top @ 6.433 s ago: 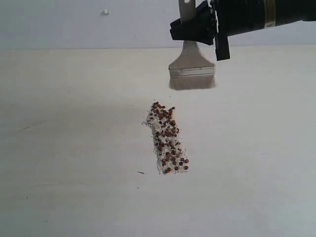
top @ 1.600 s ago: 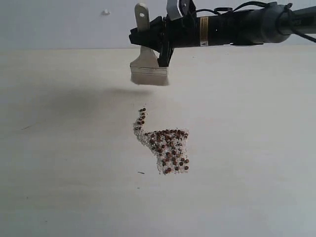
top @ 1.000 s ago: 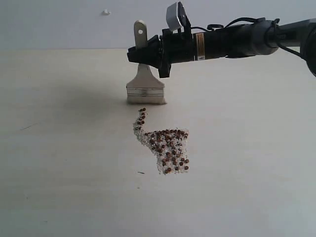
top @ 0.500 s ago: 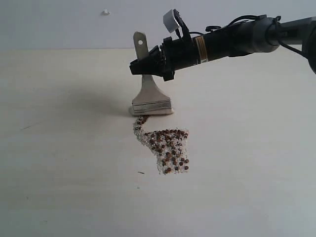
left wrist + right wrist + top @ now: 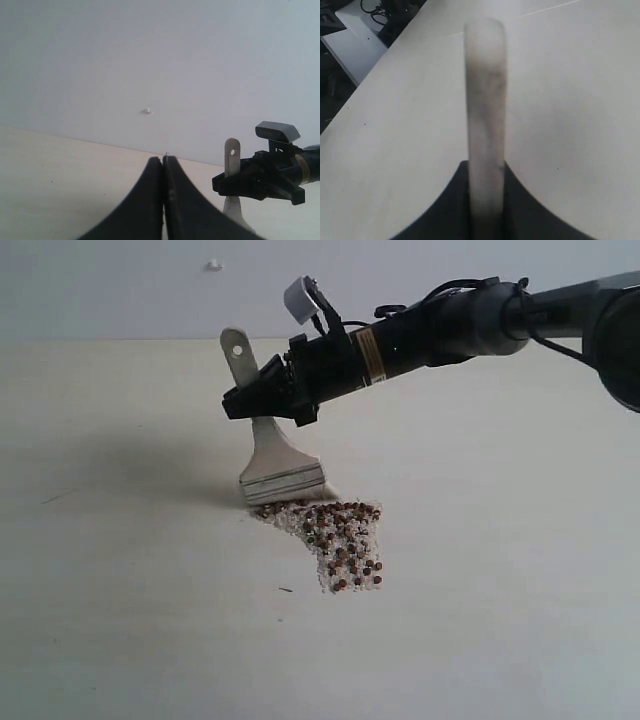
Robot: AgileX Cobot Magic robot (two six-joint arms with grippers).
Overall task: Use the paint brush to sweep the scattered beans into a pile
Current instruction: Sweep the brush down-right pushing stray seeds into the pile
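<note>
brush down at the top edge of the bean patch

table point(image 5: 120, 620): pale, bare, fills most of the exterior view; grey wall behind it.

right arm point(image 5: 470, 320): comes in from 2 o'clock and reaches past centre, sloping down toward the table.

right gripper point(image 5: 256, 404): jaws pinching the brush point(image 5: 281, 466) mid-handle. wrist view shows the handle point(image 5: 485, 100) clamped between the two dark fingers.

left gripper point(image 5: 163, 175): jaws pressed together, nothing between them. not in the exterior view. its wrist camera sees the other gripper and the handle end with its hole point(image 5: 231, 154).

brush: handle leans toward 11 o'clock. silver band low, cream bristles on the table and bent toward 4 o'clock.

beans point(image 5: 340, 540): one wedge-shaped patch, reddish-brown pellets mixed with whitish crumbs, near table centre. it sits at 5 o'clock from the brush head, and its upper edge touches the bristles. wide at the top, narrowing toward 6 o'clock. spread flat and loose, not a tight pile.

small white speck point(image 5: 213, 264) on the wall at 11 o'clock.
</note>
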